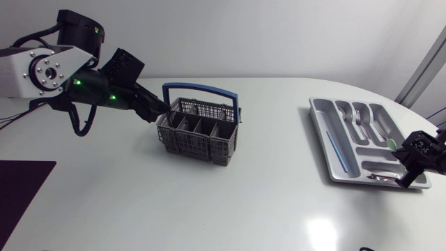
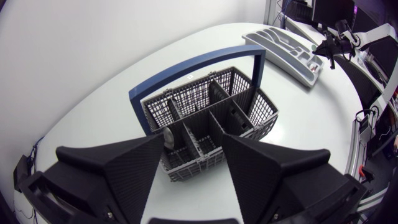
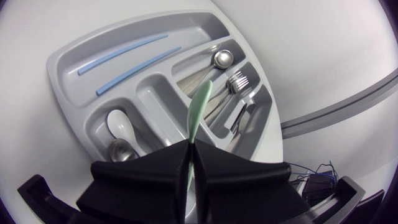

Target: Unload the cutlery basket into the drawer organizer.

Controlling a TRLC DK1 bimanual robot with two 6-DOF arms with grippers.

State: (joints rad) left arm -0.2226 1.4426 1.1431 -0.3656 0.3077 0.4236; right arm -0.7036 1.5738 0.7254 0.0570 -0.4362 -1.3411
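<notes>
The grey mesh cutlery basket [image 1: 198,131] with a blue handle [image 1: 202,89] stands left of the table's middle. My left gripper [image 1: 157,110] hangs open at the basket's left end; in the left wrist view the basket [image 2: 211,118] lies just ahead of the spread fingers [image 2: 127,171], and a small grey item [image 2: 168,137] stands in a near compartment. The grey drawer organizer [image 1: 327,150] lies at the right. My right gripper [image 3: 189,148] is shut on a pale green utensil [image 3: 200,106] over the organizer [image 3: 74,62], near its front right corner [image 1: 411,152].
The organizer holds two blue sticks [image 3: 124,59], a metal spoon [image 3: 221,59], forks [image 3: 239,84] and a white spoon [image 3: 119,127]. A dark mat [image 1: 21,188] lies at the table's front left. Bare tabletop [image 1: 279,181] runs between basket and organizer.
</notes>
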